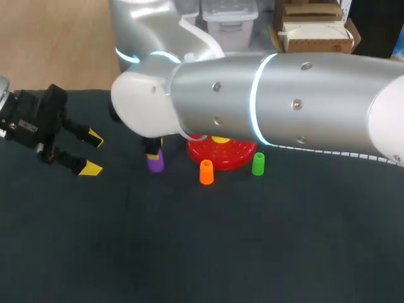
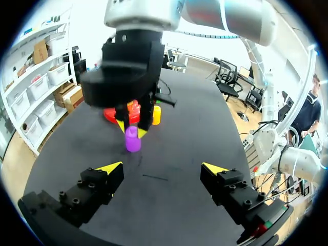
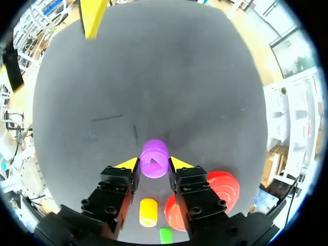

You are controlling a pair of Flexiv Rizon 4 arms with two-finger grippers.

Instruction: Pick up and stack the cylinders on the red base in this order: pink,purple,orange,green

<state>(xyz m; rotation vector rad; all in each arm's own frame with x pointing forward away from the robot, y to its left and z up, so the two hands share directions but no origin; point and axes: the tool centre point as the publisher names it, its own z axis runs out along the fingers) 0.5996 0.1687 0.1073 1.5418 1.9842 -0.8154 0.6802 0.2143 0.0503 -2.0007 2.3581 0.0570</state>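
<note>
Purple cylinder upright, long axis vertical, snug in right gripper.

Silver right arm, glowing ring; black, yellow-tipped left claw.

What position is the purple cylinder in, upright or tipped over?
Upright: the purple cylinder is held wider end down, narrower top up, in the right pincer.
</note>
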